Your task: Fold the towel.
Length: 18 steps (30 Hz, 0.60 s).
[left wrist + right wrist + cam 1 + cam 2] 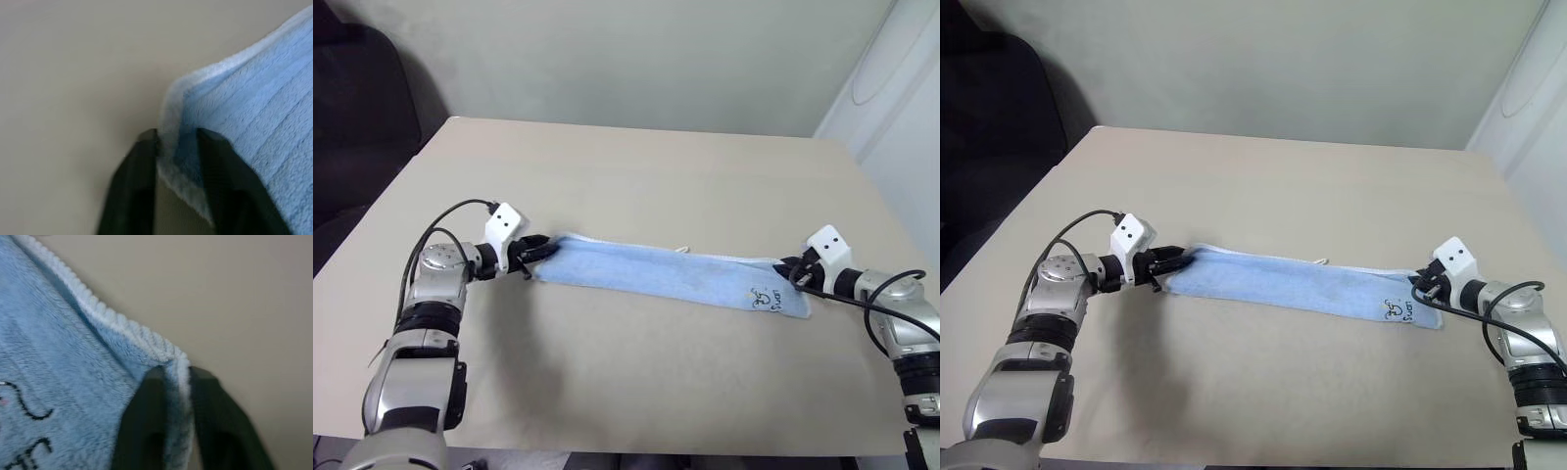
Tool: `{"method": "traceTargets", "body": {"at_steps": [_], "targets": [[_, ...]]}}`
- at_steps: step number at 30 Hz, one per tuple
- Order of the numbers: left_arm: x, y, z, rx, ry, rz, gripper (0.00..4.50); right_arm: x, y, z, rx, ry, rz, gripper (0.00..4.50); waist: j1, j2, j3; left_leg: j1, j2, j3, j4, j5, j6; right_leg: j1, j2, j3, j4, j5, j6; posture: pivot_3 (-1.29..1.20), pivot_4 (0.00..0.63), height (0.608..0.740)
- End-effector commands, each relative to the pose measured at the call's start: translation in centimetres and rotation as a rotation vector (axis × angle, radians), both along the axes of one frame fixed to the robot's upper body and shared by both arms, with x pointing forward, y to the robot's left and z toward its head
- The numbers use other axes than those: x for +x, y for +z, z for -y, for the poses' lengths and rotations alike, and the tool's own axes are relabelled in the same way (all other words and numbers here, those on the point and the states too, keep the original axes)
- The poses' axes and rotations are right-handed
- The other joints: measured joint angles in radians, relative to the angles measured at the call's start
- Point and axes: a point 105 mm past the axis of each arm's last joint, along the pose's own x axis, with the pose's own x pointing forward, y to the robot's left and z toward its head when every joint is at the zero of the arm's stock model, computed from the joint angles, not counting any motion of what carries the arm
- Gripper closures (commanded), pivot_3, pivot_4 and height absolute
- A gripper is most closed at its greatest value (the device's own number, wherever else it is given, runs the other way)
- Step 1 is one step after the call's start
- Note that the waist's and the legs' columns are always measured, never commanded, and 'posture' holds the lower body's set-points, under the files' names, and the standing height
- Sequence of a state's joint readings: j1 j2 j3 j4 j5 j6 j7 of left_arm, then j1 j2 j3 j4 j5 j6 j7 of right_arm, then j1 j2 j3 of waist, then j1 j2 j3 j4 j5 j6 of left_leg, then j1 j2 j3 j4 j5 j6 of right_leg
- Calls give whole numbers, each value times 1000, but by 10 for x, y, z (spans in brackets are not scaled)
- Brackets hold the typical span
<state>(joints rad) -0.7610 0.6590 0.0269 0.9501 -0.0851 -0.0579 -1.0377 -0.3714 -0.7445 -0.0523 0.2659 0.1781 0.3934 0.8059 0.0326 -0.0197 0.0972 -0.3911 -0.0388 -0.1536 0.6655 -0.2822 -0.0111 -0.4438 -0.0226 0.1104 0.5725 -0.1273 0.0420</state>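
Letting go of the towel (671, 277) at its two short ends, one gripper at each end.

The towel lies flat on the table (636, 176), folded into a long narrow strip whose long axis runs across from one arm to the other. The left gripper (534, 251) releases the left end corner from between its fingers (139, 166). The right gripper (796, 271) releases the right end corner, close to the dark emblem (765, 298). Each end is being released by its own arm, so I judge that the next fold must bring one end along this axis towards the other.
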Motion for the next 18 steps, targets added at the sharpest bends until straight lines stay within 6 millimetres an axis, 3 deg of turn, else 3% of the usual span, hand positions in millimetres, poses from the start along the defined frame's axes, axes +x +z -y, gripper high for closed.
{"method": "traceTargets", "body": {"at_steps": [1,5,6,11,15,18], "targets": [[5,14,-6,-14,34,51,1636,2,14,5,7,-19,63,1973,0,0,0,0,0,0,0,0,0,0,0,0,0,0,0,0,150,740],[8,18,-12,-21,78,75,190,0,20,5,44,-29,97,512,0,0,0,0,0,0,0,0,0,0,0,0,0,0,0,0,150,740],[9,18,-13,-15,88,83,0,0,22,6,49,-34,110,135,0,0,0,0,0,0,0,0,0,0,0,0,0,0,0,0,150,740],[9,39,-31,-141,177,130,0,-5,54,16,127,-110,229,32,0,1,1,0,0,0,0,0,0,0,0,0,0,0,0,0,150,740],[5,68,-62,-295,321,236,0,-28,82,23,359,-204,240,32,0,0,1,0,0,1,-1,-1,-1,0,1,0,0,-1,1,0,150,740],[-3,82,-63,-335,304,291,0,-50,80,21,555,-259,145,32,1,0,1,0,-1,2,-1,-2,-3,1,2,-1,0,-2,1,0,150,740]]}}
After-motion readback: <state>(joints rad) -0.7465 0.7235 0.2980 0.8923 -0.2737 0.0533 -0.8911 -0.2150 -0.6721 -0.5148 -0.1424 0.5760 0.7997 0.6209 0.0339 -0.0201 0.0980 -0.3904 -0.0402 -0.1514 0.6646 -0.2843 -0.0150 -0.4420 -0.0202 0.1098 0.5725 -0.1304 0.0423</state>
